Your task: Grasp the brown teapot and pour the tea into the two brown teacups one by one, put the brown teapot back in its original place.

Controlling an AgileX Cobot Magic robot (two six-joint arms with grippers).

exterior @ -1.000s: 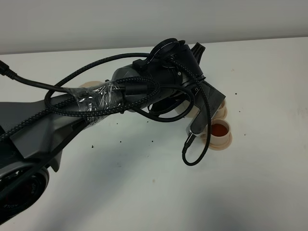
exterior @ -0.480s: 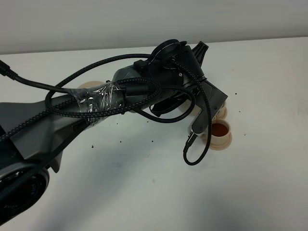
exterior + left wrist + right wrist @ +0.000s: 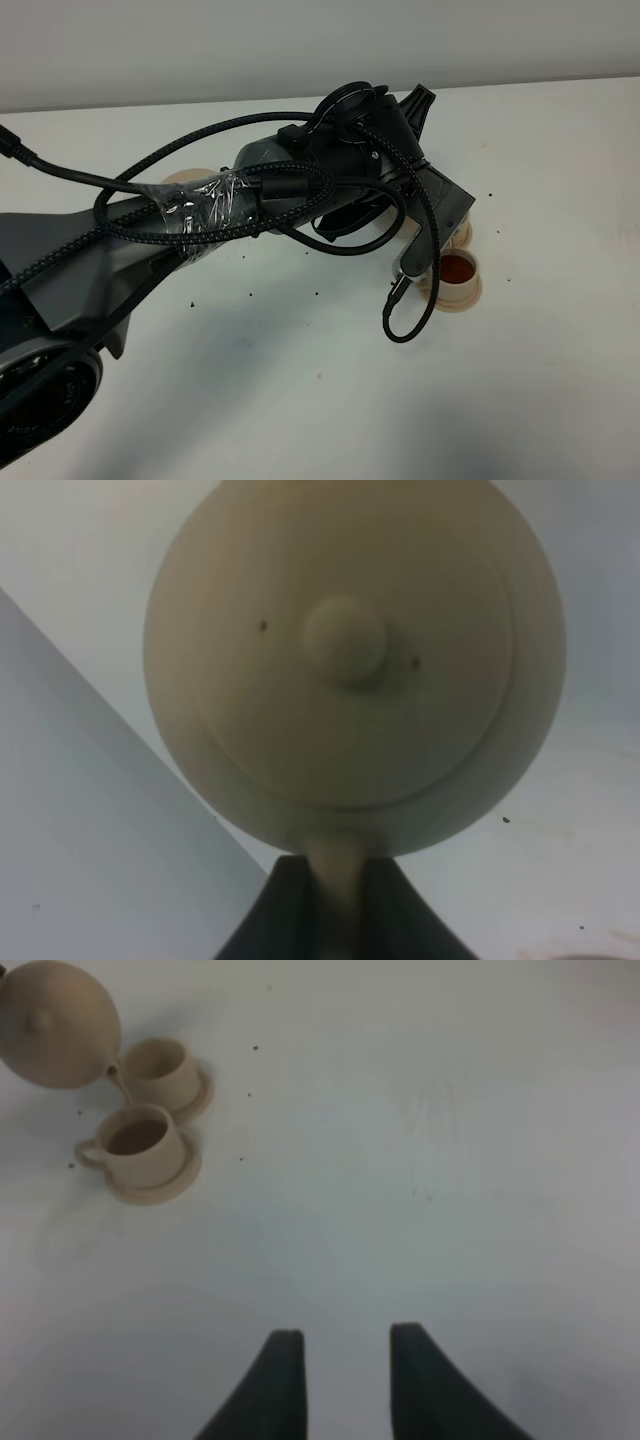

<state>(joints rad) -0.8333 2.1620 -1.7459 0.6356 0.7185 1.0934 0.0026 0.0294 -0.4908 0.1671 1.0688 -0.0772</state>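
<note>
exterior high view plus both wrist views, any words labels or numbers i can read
No text can be read in any view.
round arm joint: faint pale marks, too blurred to read.
teapot, filled teacup, other teacup: plain, no writing.

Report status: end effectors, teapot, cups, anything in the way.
Left end effector shut on teapot handle, spout by the cups. First cup holds tea; second cup fill unclear. Right end effector open, empty. No obstruction seen.
</note>
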